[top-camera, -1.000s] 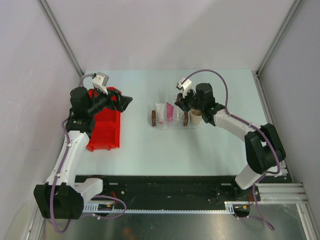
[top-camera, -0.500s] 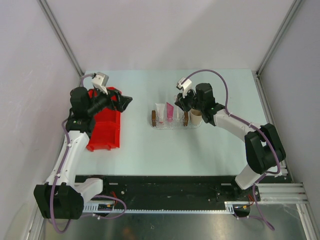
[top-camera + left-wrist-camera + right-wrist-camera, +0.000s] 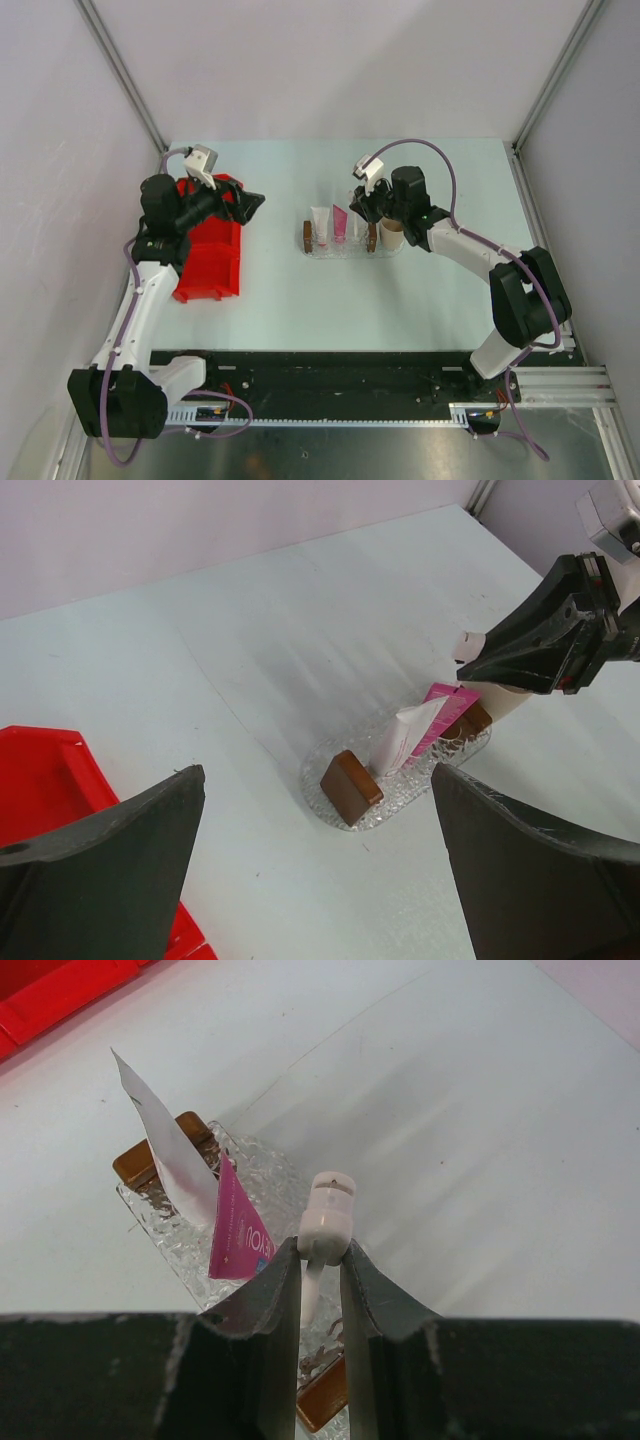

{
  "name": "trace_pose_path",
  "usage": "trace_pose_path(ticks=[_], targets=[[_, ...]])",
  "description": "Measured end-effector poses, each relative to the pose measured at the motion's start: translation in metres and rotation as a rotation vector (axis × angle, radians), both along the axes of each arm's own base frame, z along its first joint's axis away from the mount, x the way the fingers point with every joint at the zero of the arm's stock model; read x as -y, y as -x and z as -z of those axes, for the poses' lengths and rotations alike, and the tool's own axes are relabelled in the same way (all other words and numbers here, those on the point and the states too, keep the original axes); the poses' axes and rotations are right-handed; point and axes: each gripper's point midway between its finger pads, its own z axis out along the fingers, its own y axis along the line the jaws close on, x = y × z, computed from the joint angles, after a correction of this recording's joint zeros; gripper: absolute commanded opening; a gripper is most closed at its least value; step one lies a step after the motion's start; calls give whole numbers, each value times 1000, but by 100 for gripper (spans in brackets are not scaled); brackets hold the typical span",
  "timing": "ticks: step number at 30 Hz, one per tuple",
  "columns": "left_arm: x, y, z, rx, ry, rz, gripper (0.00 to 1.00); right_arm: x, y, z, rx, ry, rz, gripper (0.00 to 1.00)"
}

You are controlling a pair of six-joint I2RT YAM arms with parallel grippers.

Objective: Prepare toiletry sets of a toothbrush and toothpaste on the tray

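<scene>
right hand (image 3: 322,1255) is closed narrow on the toothbrush (image 3: 328,1212), gripping the thin stem just below the head. it holds the toothbrush upright over the right part of the clear tray (image 3: 262,1172). white tube (image 3: 160,1140) and pink tube (image 3: 238,1232) lean in the tray to its left. left hand (image 3: 250,203) stands wide and holds nothing, above the red bin (image 3: 212,262). judgement: the toothbrush is light, stiff and smooth, liable to swivel; mid-stem is the safer hold. against the earlier frames, no change noted: arms and items stand as before.
</scene>
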Motion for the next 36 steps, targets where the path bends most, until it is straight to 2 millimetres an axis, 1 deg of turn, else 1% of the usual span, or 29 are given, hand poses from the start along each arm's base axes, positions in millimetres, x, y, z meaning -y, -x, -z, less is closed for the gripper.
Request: trace_pose_path(ticks=[4, 14, 36], targets=[[0, 0, 0, 1, 0, 1, 100, 0, 0, 0, 0, 0, 1, 20], [0, 0, 0, 0, 0, 2, 100, 2, 0, 2, -5, 6, 8, 39], [1, 1, 0, 0, 3, 14, 100, 4, -1, 4, -12, 12, 17, 41]])
